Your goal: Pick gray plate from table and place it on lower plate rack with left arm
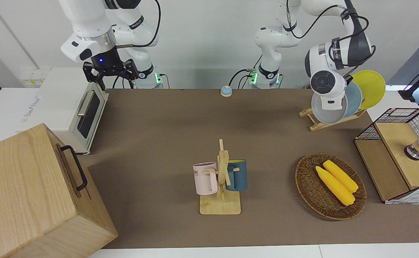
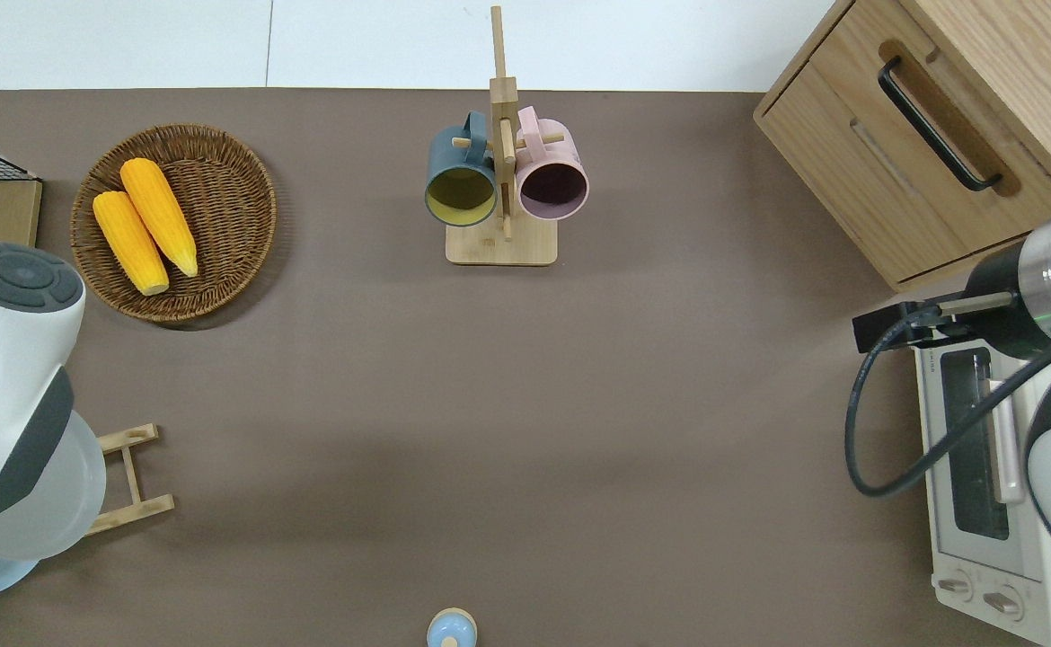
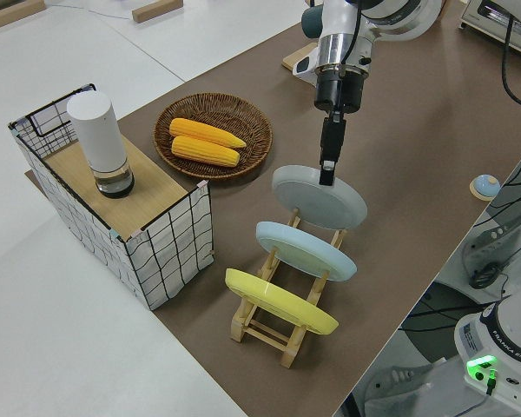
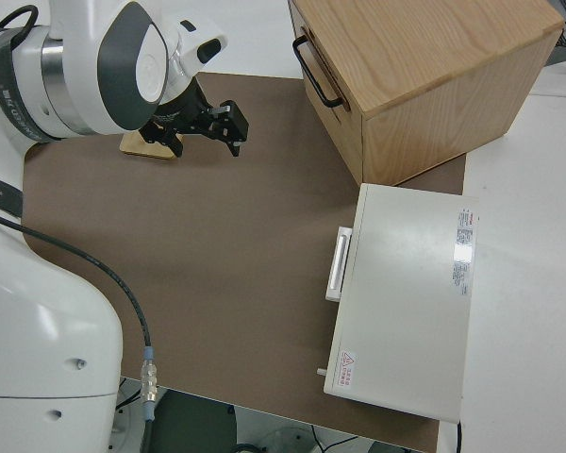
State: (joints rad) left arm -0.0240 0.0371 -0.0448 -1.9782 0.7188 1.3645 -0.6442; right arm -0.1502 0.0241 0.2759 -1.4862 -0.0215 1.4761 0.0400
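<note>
The gray plate (image 3: 319, 200) leans in the slot of the lower plate rack (image 3: 259, 327) that lies nearest the table's middle, at the left arm's end of the table (image 1: 166, 136). My left gripper (image 3: 328, 170) reaches down onto the plate's upper rim and is shut on it. In the front view the left arm's wrist covers part of the gray plate (image 1: 324, 111). A light blue plate (image 3: 306, 250) and a yellow plate (image 3: 280, 302) fill the rack's slots nearer to the table's end. The right gripper (image 1: 110, 71) is parked and open.
A wicker basket (image 1: 330, 186) with two corn cobs lies farther from the robots than the rack. A wire basket (image 3: 113, 204) with a white cylinder stands at the table's end. A mug tree (image 1: 222, 179), toaster oven (image 1: 71, 111), wooden cabinet (image 1: 30, 193) and small blue bell (image 1: 226, 91) also stand here.
</note>
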